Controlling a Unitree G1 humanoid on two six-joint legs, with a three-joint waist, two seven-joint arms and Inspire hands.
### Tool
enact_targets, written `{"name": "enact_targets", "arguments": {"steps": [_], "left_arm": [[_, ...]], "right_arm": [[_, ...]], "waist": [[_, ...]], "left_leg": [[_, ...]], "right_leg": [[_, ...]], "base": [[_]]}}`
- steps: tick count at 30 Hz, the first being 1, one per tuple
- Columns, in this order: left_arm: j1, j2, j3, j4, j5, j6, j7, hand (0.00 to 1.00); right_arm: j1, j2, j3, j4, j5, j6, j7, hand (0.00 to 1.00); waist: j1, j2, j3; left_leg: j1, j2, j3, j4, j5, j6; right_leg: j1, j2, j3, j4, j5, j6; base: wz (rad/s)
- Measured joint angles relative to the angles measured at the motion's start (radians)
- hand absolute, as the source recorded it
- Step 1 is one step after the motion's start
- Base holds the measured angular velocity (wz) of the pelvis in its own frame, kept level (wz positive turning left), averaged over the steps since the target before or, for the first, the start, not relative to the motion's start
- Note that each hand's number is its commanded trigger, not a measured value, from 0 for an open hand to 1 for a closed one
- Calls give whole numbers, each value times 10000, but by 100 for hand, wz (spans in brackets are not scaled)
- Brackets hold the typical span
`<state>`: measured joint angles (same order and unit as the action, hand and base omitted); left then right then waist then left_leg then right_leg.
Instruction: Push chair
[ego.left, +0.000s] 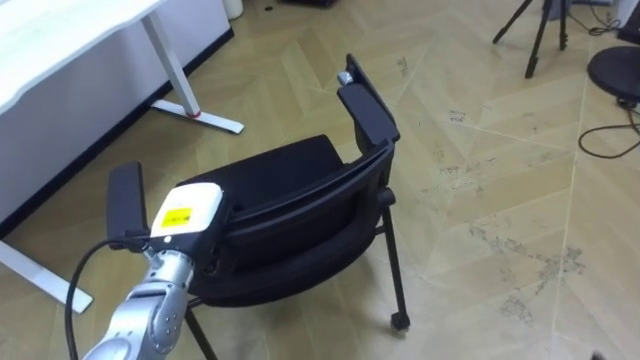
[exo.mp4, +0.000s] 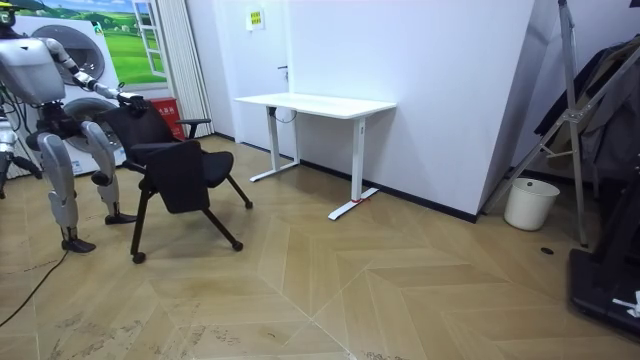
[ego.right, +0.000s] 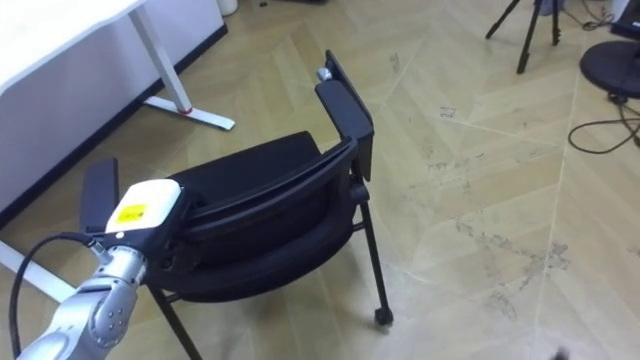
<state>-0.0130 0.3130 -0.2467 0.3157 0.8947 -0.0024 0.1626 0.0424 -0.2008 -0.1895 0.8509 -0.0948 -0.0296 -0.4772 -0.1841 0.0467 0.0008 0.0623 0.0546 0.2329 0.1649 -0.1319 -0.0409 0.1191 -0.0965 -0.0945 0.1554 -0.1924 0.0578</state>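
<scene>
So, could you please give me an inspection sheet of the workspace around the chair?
Surface: wooden floor, scuffed on the chair's right.
Job's things: black chair, upright on castors, its back towards the robot.
Clutter: tripod and round base, well beyond the chair.
Hands: left hand at the chair's back, by an armrest.
Cables: dark cable looped on the floor near the base.
Surroundings: white desk on the robot's left; white bin by the wall.
</scene>
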Motion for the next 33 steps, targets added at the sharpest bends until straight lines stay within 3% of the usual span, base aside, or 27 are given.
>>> {"name": "enact_targets", "arguments": {"steps": [6, 12, 14, 15, 21, 28, 33], "left_arm": [[-49, 17, -11, -205, 41, -88, -73, 100], [-325, 58, -18, -242, 223, -135, -333, 100], [-440, 84, -14, -252, 363, -154, -413, 100], [-443, 98, -8, -287, 419, -177, -449, 100], [-594, 207, -110, -590, 734, -301, -617, 100], [-638, 212, -114, -578, 803, -418, -661, 100], [-763, 242, -115, -415, 802, -570, -701, 100]], "right_arm": [[-140, -187, 159, -3296, -3003, -297, -880, 0], [-459, -638, 415, -4725, -5232, -342, -1310, 0], [-712, -833, 538, -4886, -6056, -372, -1423, 0], [-734, -838, 570, -5062, -6338, -369, -1425, 0], [-781, -1359, 1262, -6094, -6829, -439, -1288, 0], [-798, -1563, 1676, -6700, -8172, -476, -698, 0], [-836, -1657, 2178, -7248, -8595, -835, -47, 0]], "waist": [[243, -72, 9], [522, -254, 43], [573, -391, 83], [642, -470, 63], [971, -735, 81], [1099, -762, 97], [1143, -765, 100]], "left_leg": [[-96, 9, 89, -3, 0, 0], [-127, 19, 105, -6, 0, 0], [-119, 21, 105, -4, 0, 0], [-120, 21, 104, -2, 0, 0], [-127, 24, 102, -2, 0, 0], [-135, 25, 102, -7, 0, 0], [-133, 28, 102, -11, 0, 0]], "right_leg": [[-190, -2, 103, 135, 3, -3], [-304, -3, 130, 289, 2, -3], [-304, -3, 132, 301, 2, -3], [-304, -3, 125, 304, 2, -3], [-317, -4, 132, 294, 2, -3], [-322, -2, 146, 297, 2, -3], [-320, -2, 146, 300, 3, -4]], "base": [[-4], [-1], [0], [0], [0], [0], [0]]}}
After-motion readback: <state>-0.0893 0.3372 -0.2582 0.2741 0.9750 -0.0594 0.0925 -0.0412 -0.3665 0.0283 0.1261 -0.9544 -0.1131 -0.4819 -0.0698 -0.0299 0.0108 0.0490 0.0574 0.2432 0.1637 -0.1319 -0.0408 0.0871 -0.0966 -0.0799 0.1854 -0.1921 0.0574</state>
